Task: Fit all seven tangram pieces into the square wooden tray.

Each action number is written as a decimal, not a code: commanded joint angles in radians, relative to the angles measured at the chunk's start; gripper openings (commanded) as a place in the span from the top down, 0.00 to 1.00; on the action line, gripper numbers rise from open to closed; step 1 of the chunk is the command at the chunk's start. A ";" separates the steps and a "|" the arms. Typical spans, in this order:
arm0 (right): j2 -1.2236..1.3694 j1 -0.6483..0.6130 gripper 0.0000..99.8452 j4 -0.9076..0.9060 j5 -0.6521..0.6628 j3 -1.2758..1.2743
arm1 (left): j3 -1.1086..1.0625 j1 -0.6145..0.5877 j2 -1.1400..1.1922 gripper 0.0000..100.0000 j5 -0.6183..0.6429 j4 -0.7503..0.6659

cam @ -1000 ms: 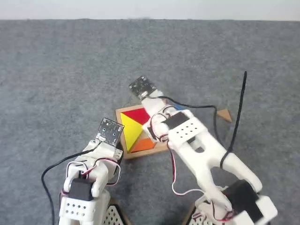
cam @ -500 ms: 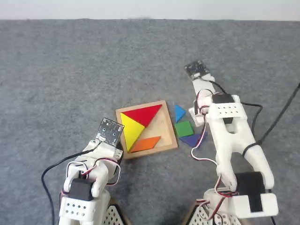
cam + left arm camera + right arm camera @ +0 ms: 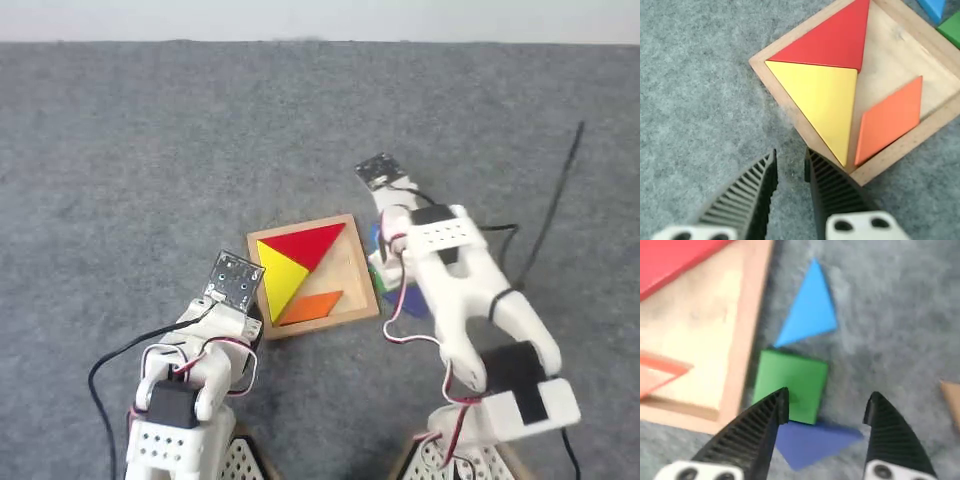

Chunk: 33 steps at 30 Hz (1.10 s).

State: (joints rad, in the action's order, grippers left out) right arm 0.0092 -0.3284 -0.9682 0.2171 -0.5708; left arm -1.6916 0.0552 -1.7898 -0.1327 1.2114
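Observation:
The square wooden tray (image 3: 357,262) holds a red triangle (image 3: 305,243), a yellow triangle (image 3: 279,276) and an orange parallelogram (image 3: 311,306). Just right of it on the carpet lie a green square (image 3: 790,384), a light blue triangle (image 3: 811,310) and a dark blue triangle (image 3: 816,442). My right gripper (image 3: 827,407) hangs open over the green square's edge with nothing between its fingers. A tan piece (image 3: 952,396) lies farther out. My left gripper (image 3: 790,156) sits slightly open over bare carpet just off the tray's corner (image 3: 757,62), holding nothing.
Grey carpet (image 3: 150,150) covers the whole table, with wide free room at the back and left. The right arm's body (image 3: 455,285) covers part of the loose pieces in the high view. Both arm bases stand at the front edge.
The right arm swung from above the tray out to the right, then came back left and now hangs over the loose pieces beside the tray. The left arm stayed still.

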 commanded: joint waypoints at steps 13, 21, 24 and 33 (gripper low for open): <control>-0.016 -0.025 0.74 0.007 -0.161 0.044 | 0.007 0.002 0.002 0.91 0.014 0.005; -0.051 0.225 0.74 -0.117 0.222 0.252 | 0.007 0.002 0.002 0.91 0.014 0.005; -0.007 0.291 0.74 -0.245 0.422 0.377 | 0.007 0.002 0.002 0.91 0.014 0.005; 0.252 0.306 0.74 -0.259 0.703 0.457 | 0.007 0.002 0.002 0.91 0.014 0.005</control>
State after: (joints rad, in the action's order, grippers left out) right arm 0.2363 -0.0322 -1.2490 0.8600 -0.1672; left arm -1.6916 0.0552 -1.7898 -0.1327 1.2114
